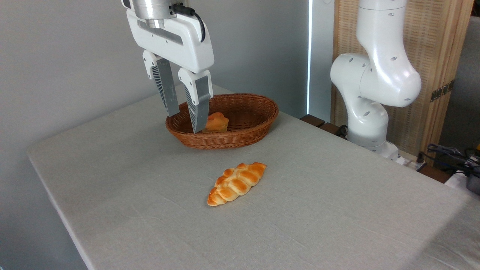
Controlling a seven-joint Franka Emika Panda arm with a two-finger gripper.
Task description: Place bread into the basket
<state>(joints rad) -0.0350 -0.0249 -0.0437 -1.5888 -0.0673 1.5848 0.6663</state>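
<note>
The bread (216, 122), a small golden-orange bun, lies inside the brown wicker basket (247, 131) toward its left end. My gripper (184, 123) hangs over the basket's left rim, open, with nothing between its grey fingers (167, 93). The right finger covers the bun's left side. The gripper does not touch the bun.
A longer braided loaf (236, 183) lies on the grey tablecloth in front of the basket. The arm's white base (369, 123) stands at the table's right rear. Cables and devices (457, 157) sit beyond the right edge.
</note>
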